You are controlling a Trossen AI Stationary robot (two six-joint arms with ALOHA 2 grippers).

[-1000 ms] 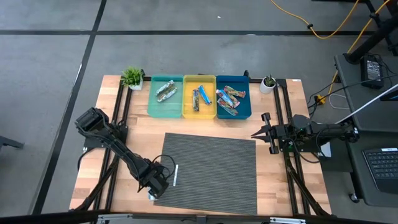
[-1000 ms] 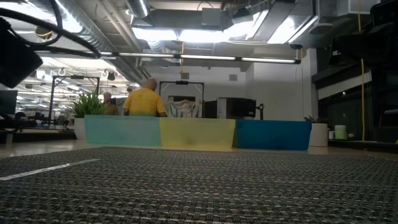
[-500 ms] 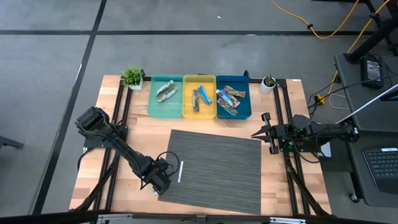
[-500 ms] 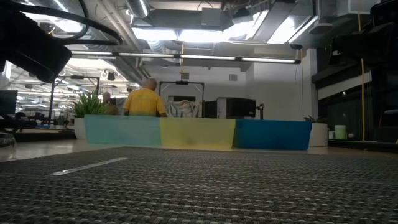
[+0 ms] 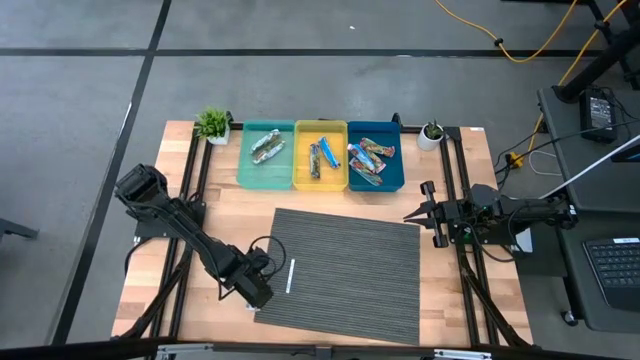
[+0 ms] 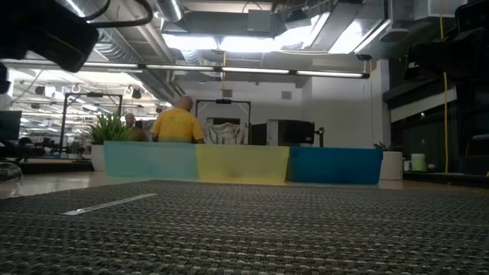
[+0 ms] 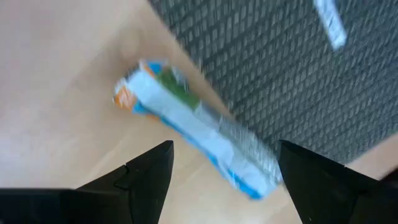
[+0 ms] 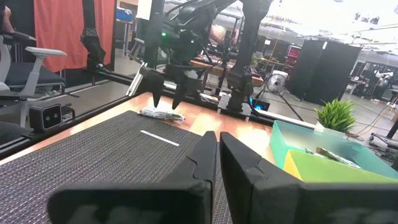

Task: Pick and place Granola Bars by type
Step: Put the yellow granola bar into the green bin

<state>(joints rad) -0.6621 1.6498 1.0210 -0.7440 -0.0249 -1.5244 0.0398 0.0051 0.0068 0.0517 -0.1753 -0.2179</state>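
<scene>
Granola Bars in silvery, blue and multicoloured wrappers (image 5: 316, 156) lie sorted in three plastic bins, green (image 5: 244, 170), yellow (image 5: 301, 176) and blue (image 5: 391, 172), along the table's (image 5: 230, 205) far edge. One more blue-and-white wrapped bar (image 7: 193, 132) lies on bare wood by the near left corner of the dark ribbed mat (image 5: 350, 275), its end touching the mat edge; from above the arm hides it. The left gripper (image 7: 224, 168) hangs released over it, fingers apart. A thin white stick (image 5: 290, 276) rests on the mat. The right gripper (image 5: 415, 213) waits clenched at the table's right edge.
</scene>
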